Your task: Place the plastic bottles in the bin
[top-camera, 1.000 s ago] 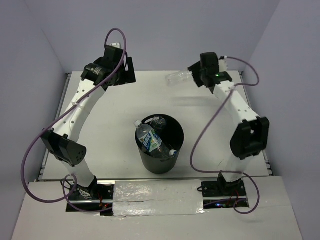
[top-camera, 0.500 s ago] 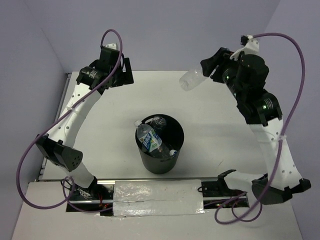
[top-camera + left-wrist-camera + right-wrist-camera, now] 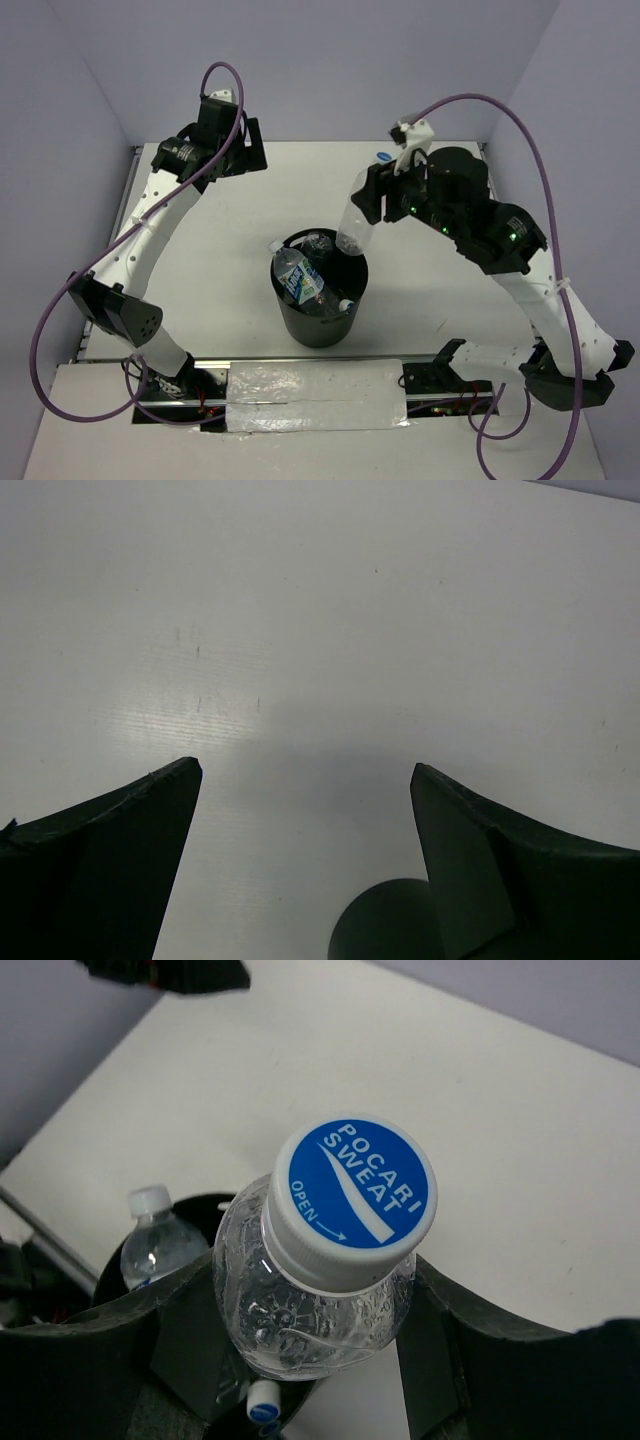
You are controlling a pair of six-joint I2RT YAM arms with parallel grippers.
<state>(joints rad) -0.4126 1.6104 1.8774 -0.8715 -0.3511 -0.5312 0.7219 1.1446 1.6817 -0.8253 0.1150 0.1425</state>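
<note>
Top external view has the right gripper (image 3: 372,195) closed on a clear bottle (image 3: 353,222) just under its cap, with the bottle hanging base-down and tilted; its base sits over the far right part of the bin's (image 3: 322,332) rim rather than over the middle; the bin stands on the table (image 3: 230,230) between the arms, and a labelled bottle (image 3: 300,281) leans inside it with its top poking above the rim; other clear bottles lie beside it, probably two, though clear plastic against black makes the count unsure; right wrist view confirms the grip, with a finger on each side of the shoulder below the blue cap (image 3: 352,1195) and the bin's mouth partly under it; left gripper (image 3: 305,770) stands wide open over bare table at the far left, holding nothing and well apart from the bin; I judge this the last bottle, at the point just before release; the main risk is letting go too soon, since a base that meets the rim could tip the bottle outward onto the table; a second risk is the crowded bin, where the upright labelled bottle could deflect the newcomer or leave it perched on top; lowering too far could also knock the light bin askew; thin plastic might slip in the jaws.
</note>
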